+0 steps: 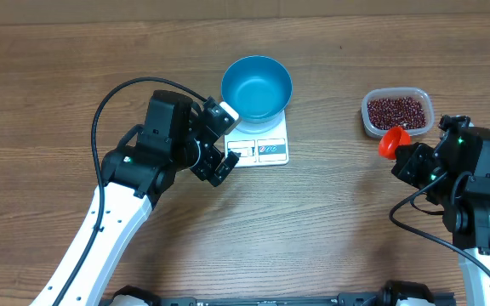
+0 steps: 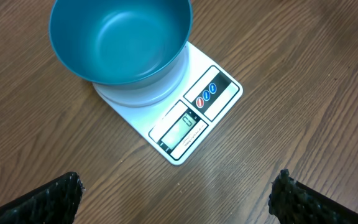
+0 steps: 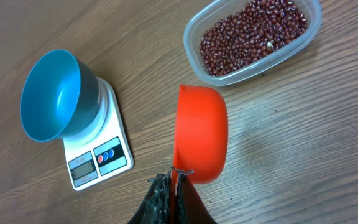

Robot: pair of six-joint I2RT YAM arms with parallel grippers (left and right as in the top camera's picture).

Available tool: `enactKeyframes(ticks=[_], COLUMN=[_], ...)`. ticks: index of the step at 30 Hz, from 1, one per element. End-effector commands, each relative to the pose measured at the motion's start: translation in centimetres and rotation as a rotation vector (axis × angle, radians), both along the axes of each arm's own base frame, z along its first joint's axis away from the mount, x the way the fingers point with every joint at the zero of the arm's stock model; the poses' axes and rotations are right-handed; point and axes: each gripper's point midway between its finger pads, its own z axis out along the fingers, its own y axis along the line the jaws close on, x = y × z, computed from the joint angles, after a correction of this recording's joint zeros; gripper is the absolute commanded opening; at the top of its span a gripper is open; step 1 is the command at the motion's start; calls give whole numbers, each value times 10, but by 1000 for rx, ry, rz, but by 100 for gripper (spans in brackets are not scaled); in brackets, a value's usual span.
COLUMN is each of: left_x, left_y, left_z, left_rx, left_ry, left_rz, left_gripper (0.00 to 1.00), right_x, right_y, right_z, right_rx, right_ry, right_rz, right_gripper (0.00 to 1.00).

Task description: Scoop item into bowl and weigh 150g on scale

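The blue bowl (image 1: 256,87) stands empty on the white scale (image 1: 266,151) at the table's middle back. Just left of the scale's display edge, my left gripper (image 1: 225,140) is open with nothing between its fingers; its wrist view looks down on the bowl (image 2: 120,37) and scale (image 2: 194,121). The red-brown beans (image 1: 396,110) fill a clear tub at the right. My right gripper (image 3: 174,177) is shut on the handle of an orange scoop (image 3: 201,134), which hangs over bare table just short of the beans (image 3: 253,34). The scoop's inside looks empty.
The clear plastic tub (image 3: 191,38) sits on the wood table right of the scale (image 3: 98,158) and bowl (image 3: 48,93). A black cable (image 1: 109,102) loops up from the left arm. The right arm's body (image 1: 475,187) stands near the table's right edge.
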Motion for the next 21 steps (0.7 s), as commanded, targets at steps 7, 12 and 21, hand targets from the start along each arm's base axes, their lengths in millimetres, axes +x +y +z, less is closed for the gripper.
enactKeyframes(ticks=[7,12,21], left_x=[-1,-1,-1], left_y=[-1,-1,-1], left_z=[-4,-4,-4], left_rx=[42,46,53], left_ry=[-24,-28,-34], left_rz=[-57,-63,-74], left_gripper=[100,99,99], right_x=[4,4,3], right_y=[-3,-3,-3], right_z=[15,15,15], right_rx=[-9,-9,-8], right_ry=[-39,-39,-39], right_rz=[-11,-11,-11], right_gripper=[4,4,4])
